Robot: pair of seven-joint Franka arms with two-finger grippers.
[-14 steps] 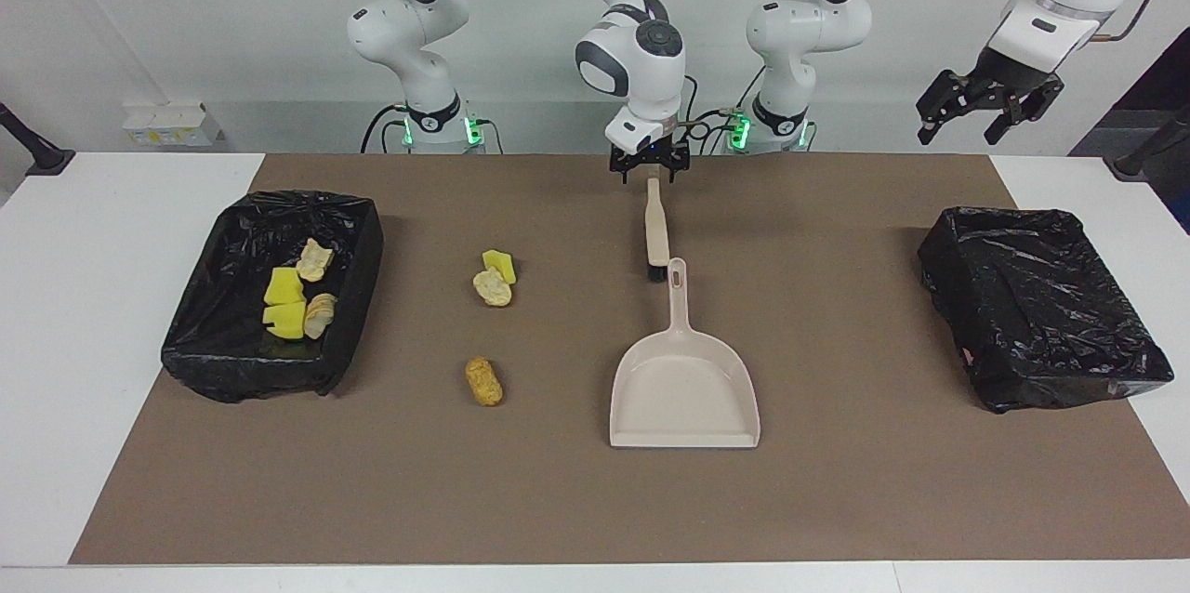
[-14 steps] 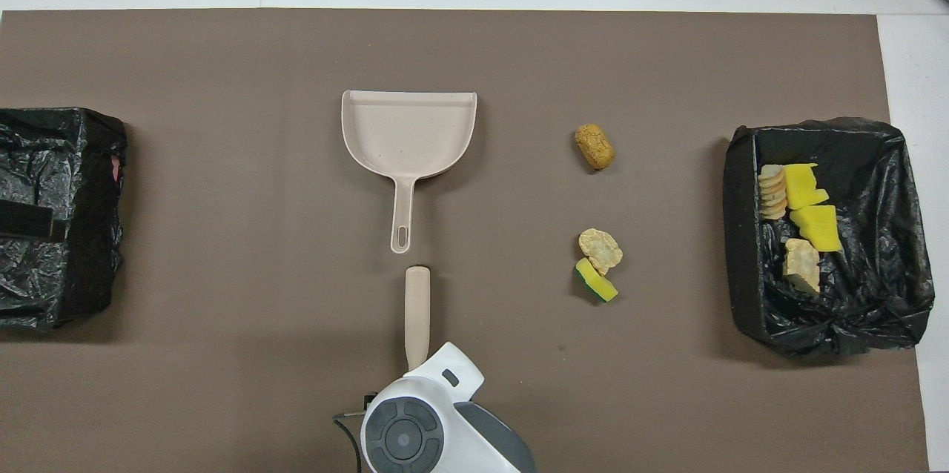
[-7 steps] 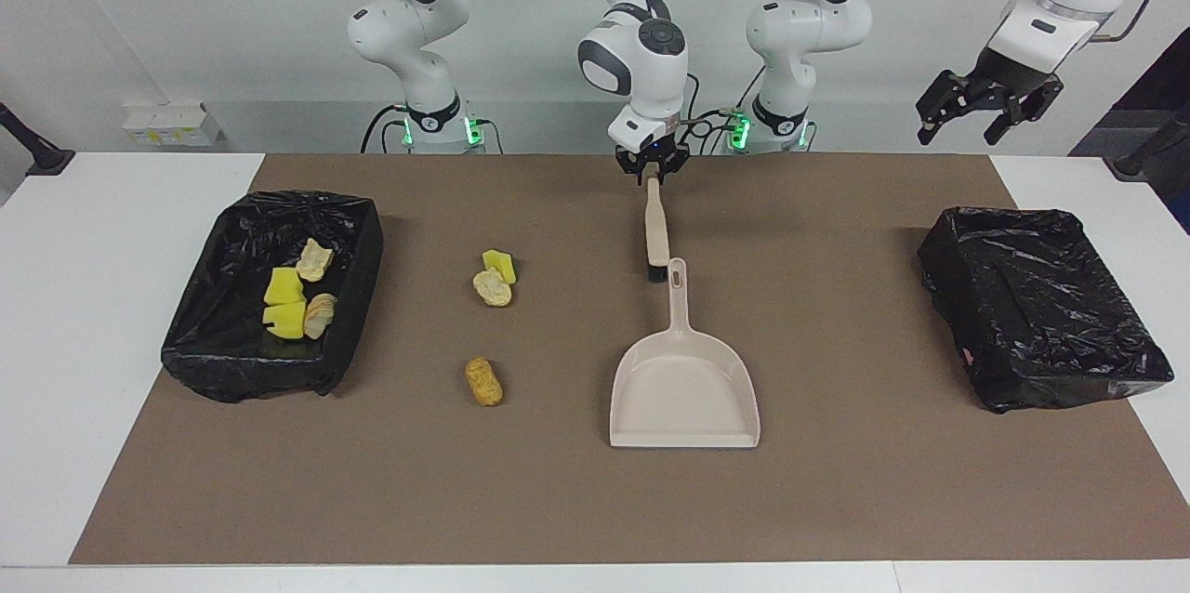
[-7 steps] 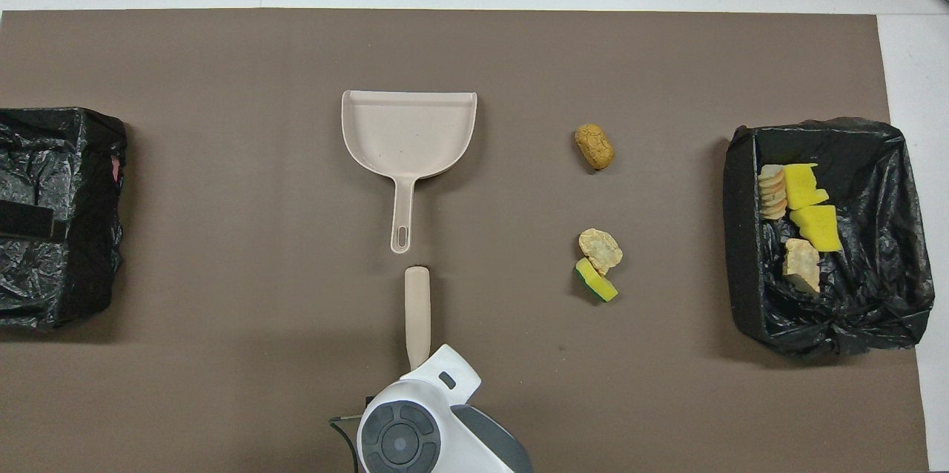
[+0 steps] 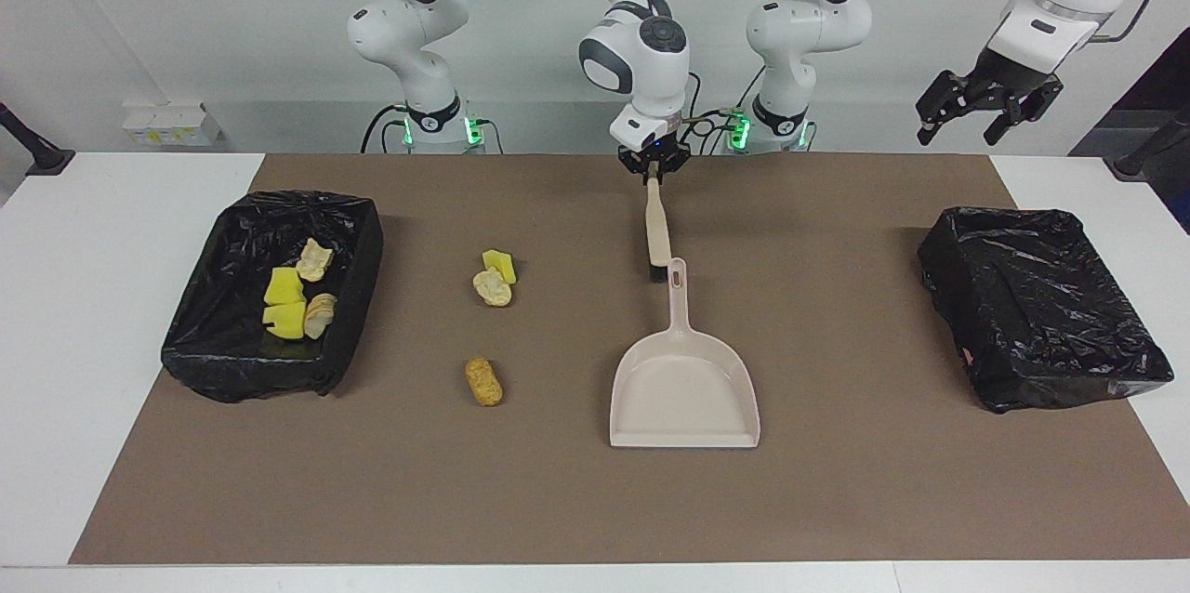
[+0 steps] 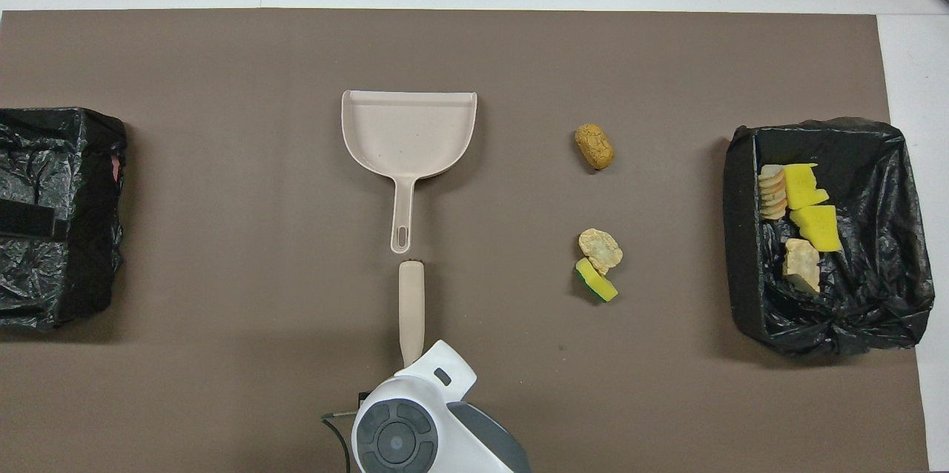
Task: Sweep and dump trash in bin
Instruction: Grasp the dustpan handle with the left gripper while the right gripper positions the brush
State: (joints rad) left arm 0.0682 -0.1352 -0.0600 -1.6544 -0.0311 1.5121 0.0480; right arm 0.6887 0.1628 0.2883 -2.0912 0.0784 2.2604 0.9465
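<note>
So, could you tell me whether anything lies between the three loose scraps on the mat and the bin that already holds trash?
Nothing visible does. The orange lump, the tan lump and the yellow chunk touching it lie on bare mat beside the bin at the right arm's end. The dustpan sits toward the left arm's end.

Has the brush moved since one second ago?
Yes. The brush, held by the right gripper, has its bristle end closer to the dustpan handle in the overhead view.
</note>
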